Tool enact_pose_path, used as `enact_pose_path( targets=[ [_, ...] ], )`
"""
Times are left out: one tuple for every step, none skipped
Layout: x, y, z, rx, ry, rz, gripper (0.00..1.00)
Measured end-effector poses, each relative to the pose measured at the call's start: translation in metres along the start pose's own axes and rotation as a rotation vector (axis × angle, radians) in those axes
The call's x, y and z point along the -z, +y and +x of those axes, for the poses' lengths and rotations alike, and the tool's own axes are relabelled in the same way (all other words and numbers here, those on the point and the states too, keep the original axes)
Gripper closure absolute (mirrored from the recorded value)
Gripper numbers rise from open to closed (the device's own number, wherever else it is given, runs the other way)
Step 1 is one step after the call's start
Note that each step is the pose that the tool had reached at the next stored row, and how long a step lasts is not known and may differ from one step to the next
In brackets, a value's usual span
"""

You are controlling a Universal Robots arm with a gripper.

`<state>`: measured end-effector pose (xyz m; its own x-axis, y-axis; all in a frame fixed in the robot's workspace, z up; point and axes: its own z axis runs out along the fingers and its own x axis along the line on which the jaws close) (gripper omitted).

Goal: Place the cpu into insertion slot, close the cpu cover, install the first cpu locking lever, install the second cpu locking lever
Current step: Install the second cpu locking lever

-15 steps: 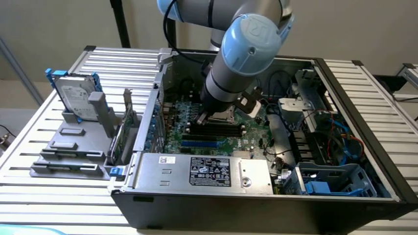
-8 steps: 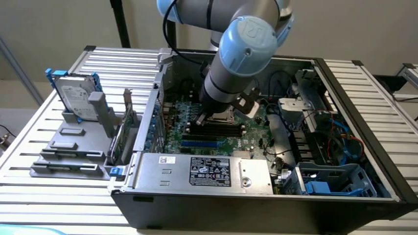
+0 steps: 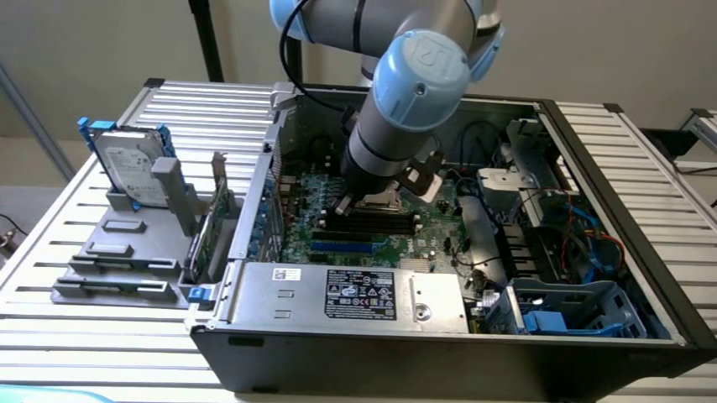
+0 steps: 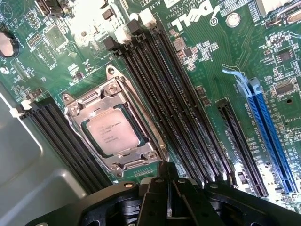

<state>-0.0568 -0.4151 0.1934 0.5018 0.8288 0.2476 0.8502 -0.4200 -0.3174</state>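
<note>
Your exterior view looks down from high up and a bit far off at the whole open computer case (image 3: pixel 627 336), with the arm (image 3: pixel 404 101) at the top middle of the frame. Your wrist view sits very close over the green board (image 4: pixel 244 61), facing down. Both views share the cpu (image 4: pixel 113 132) and the long black memory slots (image 4: pixel 160 94)

The cpu (image 4: pixel 113 132) shows a dull, brushed silvery metal lid, framed by the cpu cover (image 4: pixel 126 155) of brighter, lightly glossy stamped metal. The motherboard (image 4: pixel 225 61) is glossy green laminate carrying matt black plastic memory slots (image 4: pixel 174 103) and a shiny blue plastic expansion slot (image 4: pixel 270 136). The gripper (image 4: pixel 170 200) is matt black plastic with small metal screws
</note>
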Motion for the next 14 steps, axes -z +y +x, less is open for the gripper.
enact_pose_path(
  targets=[
    [-0.0008,-0.0002,0.0003,0.0,-0.0011,-0.0009,0.89],
    [-0.0016,-0.0004,0.0007,0.0,-0.0023,-0.0018,0.89],
    [-0.0023,-0.0006,0.001,0.0,-0.0035,-0.0028,0.89],
    [-0.0031,-0.0008,0.0013,-0.001,-0.0049,-0.0039,0.89],
    [-0.0038,-0.0009,0.0015,-0.001,-0.0065,-0.0051,0.89],
    [-0.0044,-0.0011,0.0017,-0.001,-0.0083,-0.0064,0.89],
    [-0.0051,-0.0012,0.0018,-0.001,-0.0105,-0.0078,0.89],
    [-0.0056,-0.0013,0.0019,-0.002,-0.0134,-0.0097,0.89],
    [-0.0059,-0.0013,0.002,-0.003,-0.0173,-0.0119,0.89],
    [-0.006,-0.0014,0.0021,-0.004,-0.0218,-0.0144,0.89],
    [-0.0061,-0.0014,0.0021,-0.004,-0.0258,-0.0167,0.89],
    [-0.0062,-0.0014,0.0022,-0.005,-0.0291,-0.0187,0.89],
    [-0.0062,-0.0014,0.0022,-0.005,-0.0319,-0.0205,0.89],
    [-0.0061,-0.0014,0.0022,-0.006,-0.0336,-0.0214,0.89]
  ],
)
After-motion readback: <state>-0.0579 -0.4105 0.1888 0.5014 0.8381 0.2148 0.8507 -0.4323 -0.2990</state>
